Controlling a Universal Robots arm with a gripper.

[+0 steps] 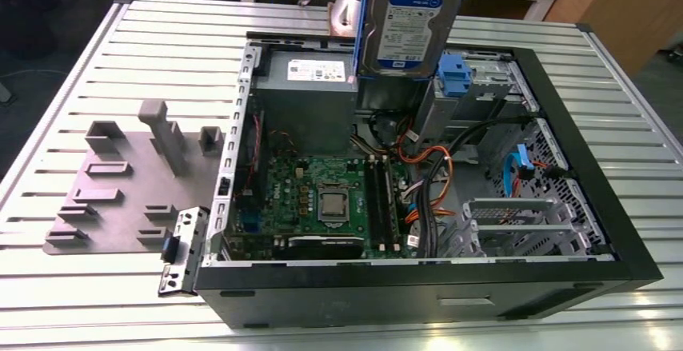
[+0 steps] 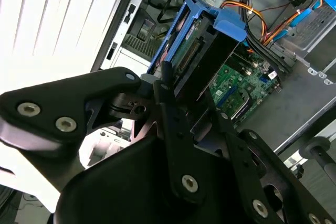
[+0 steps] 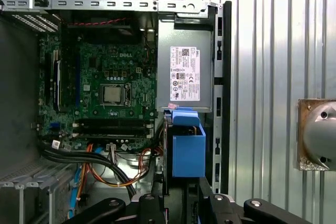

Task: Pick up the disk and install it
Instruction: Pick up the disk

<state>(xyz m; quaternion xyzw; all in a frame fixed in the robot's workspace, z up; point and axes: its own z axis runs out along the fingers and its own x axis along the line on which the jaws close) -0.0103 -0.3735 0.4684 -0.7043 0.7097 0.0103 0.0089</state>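
Disk [image 1: 414, 23] hangs upright at top centre of the exterior view, over the open computer case [image 1: 427, 291]. A blue carrier rail frames it. Its white-and-blue label faces the camera, the print too small to make out. Gripper [image 2: 186, 90] is clamped on the disk's top end, apparently across the rail. The grey power supply [image 1: 309, 87] just left of it carries a white sticker.

Motherboard [image 3: 110, 93], grey power supply [image 3: 185, 80], blue-framed disk [image 3: 188, 148]
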